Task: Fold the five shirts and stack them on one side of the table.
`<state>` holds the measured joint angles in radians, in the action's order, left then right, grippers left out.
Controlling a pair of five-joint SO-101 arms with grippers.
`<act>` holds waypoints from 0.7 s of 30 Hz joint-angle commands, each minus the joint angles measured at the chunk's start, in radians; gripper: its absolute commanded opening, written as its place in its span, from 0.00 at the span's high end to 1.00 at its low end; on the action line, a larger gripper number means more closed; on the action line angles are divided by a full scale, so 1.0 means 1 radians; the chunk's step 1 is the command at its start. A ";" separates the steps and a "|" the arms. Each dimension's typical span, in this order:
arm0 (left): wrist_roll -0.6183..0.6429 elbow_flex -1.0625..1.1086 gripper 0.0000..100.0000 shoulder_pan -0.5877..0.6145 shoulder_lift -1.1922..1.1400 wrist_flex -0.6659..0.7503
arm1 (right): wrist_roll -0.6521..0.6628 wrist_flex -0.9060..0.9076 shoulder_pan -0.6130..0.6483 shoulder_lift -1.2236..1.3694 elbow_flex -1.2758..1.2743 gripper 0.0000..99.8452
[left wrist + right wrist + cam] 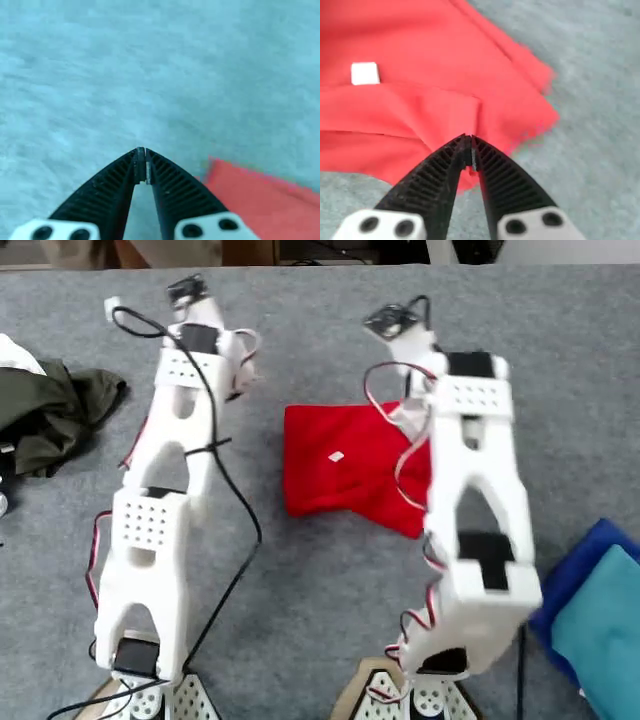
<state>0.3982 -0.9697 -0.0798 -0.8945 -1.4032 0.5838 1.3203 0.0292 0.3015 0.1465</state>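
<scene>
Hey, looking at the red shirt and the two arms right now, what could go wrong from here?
1. The right gripper is shut at a crease in the red shirt. I can't tell whether it holds cloth, so a pull might slip or bunch the fold.
2. In the high view the shirt's lower edge slants, so the fold may end lopsided.
3. A black cable lies loose beside the shirt and could snag it.

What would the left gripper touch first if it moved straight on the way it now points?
Probably the bare grey table, just ahead of the left gripper; the red shirt lies beside that line, though depth is unclear.
</scene>
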 commanded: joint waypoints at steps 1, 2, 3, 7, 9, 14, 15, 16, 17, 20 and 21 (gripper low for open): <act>0.000 0.117 0.98 0.025 0.018 0.083 | 0.009 0.112 0.064 0.171 0.249 0.99; 0.000 0.144 0.98 0.023 0.018 0.110 | 0.008 0.146 0.074 0.226 0.306 0.99; 0.000 0.161 0.98 0.021 0.018 0.138 | -0.006 0.178 0.084 0.280 0.367 0.99; 0.000 0.176 0.98 0.021 0.018 0.173 | -0.018 0.290 0.088 0.458 0.599 1.00; 0.000 0.176 0.98 0.025 0.018 0.178 | -0.017 0.342 0.088 0.526 0.710 1.00; -0.002 0.152 0.98 0.032 0.019 0.218 | 0.003 0.456 0.088 0.661 0.909 1.00; -0.002 0.150 0.98 0.034 0.019 0.222 | 0.014 0.463 0.087 0.680 0.920 1.00; -0.002 0.150 0.98 0.034 0.019 0.219 | 0.018 0.465 0.085 0.694 0.921 1.00; -0.002 0.152 0.98 0.034 0.019 0.219 | 0.018 0.466 0.082 0.700 0.920 1.00; -0.002 0.153 0.98 0.035 0.019 0.219 | 0.020 0.466 0.079 0.682 0.875 1.00; -0.002 0.153 0.98 0.035 0.019 0.219 | 0.020 0.466 0.079 0.667 0.852 1.00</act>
<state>0.3982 -0.7887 -0.0552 -0.8945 -1.2006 0.5961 1.7653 0.1028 1.0058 1.0104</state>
